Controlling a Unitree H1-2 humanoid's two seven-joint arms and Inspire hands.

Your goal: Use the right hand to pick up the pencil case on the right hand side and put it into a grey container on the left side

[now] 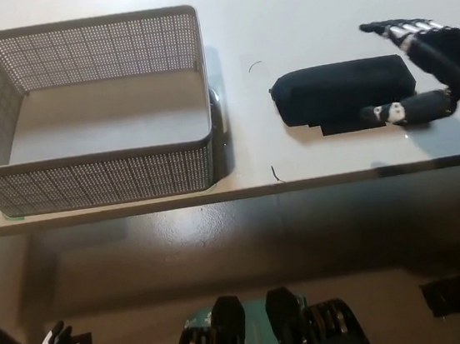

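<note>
A robot test setup, likely a lab: a plain white bench (318, 2) bears thin pen-drawn placement marks (274, 174) near its front edge, beside a grey mesh container (88, 177) at left.

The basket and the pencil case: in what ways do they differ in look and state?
The basket is light grey with perforated mesh walls, while the pencil case is solid dark, nearly black. The basket is an open box with nothing in it; the pencil case is a closed, rounded pouch. The basket is clearly larger. The right hand is spread open at the pencil case's right end; no hand is near the basket. Both rest on the table.
</note>
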